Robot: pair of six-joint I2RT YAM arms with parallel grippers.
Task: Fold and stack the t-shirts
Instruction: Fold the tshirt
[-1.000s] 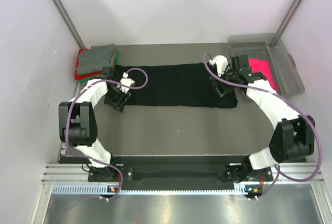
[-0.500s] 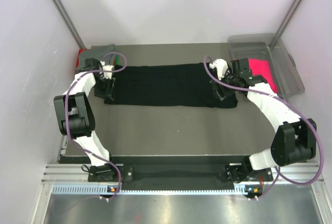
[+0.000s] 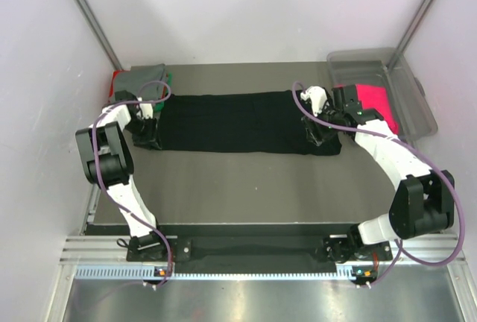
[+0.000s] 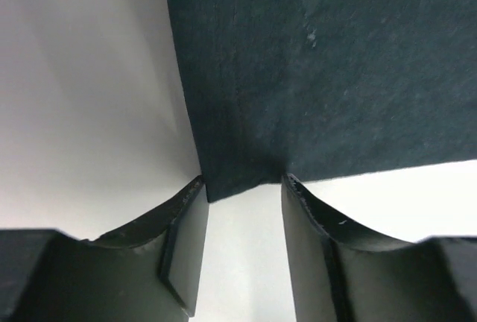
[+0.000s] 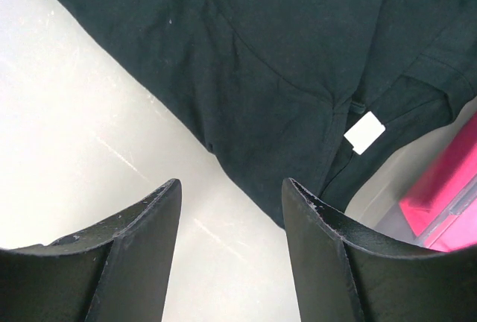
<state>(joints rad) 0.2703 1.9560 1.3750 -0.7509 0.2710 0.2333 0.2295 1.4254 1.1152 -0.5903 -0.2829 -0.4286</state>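
Black t-shirt (image 3: 246,122) lies as a long band across mid-frame on the desk (image 3: 246,180), and with the left claw (image 4: 244,188) spread about only its left corner and the right claw (image 5: 231,188) spread empty near the collar end, a shallow pinch could slip and spoil the fold.

I see left arm (image 3: 112,162) bent sharply, reaching along left edge of table (image 3: 246,180); left gripper (image 4: 242,188) low, jaws parted. Right arm (image 3: 395,154) arcs inward; right gripper (image 5: 231,188) raised above the table, jaws parted, empty.
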